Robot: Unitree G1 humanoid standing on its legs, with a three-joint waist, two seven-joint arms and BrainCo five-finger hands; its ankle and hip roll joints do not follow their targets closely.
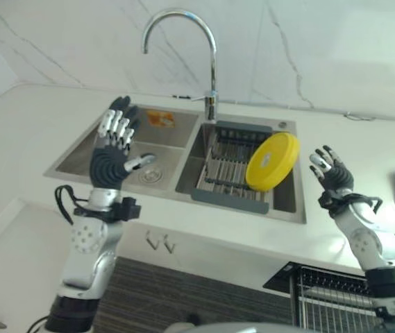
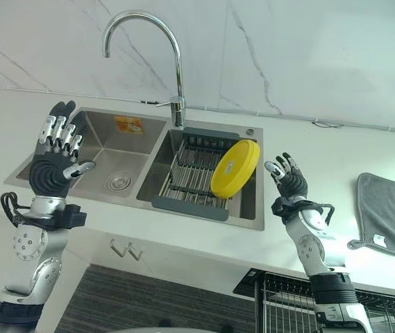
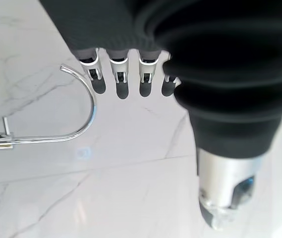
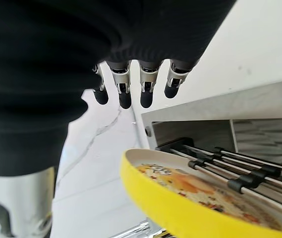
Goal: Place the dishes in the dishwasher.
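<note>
Dishwasher rack (image 2: 336, 298): dark wire basket pulled out below the counter's front edge, nearest the robot on its right side. It appears ready to receive dishes; nothing in the visible part.

Left hand (image 1: 114, 149): raised in front of the left sink basin (image 2: 117, 156), fingers straight and spread, thumb out, holding nothing. Judged to be idle, kept clear of the work.

Right hand (image 2: 289, 177): raised over the counter (image 2: 308, 149) just beside the sink's right edge, fingers extended and relaxed, holding nothing. Its wrist view shows the yellow rim close under the fingertips (image 4: 125, 101), so it looks posed to reach in for the plate.

Grey cloth (image 2: 388, 215): lying flat on the counter at the far right, well apart from the sink.

Yellow plate (image 2: 234, 166): the task's item, standing on edge in the drying rack (image 2: 194, 173) set inside the right basin, tilted and leaning toward the basin's right wall. A printed coloured pattern shows on its face (image 4: 195, 186). Upright stance leaves the rim free to grasp. Not yet lifted.

Tap (image 1: 211, 62): tall curved spout behind the divide between the basins, against the marble wall (image 2: 287, 48).
</note>
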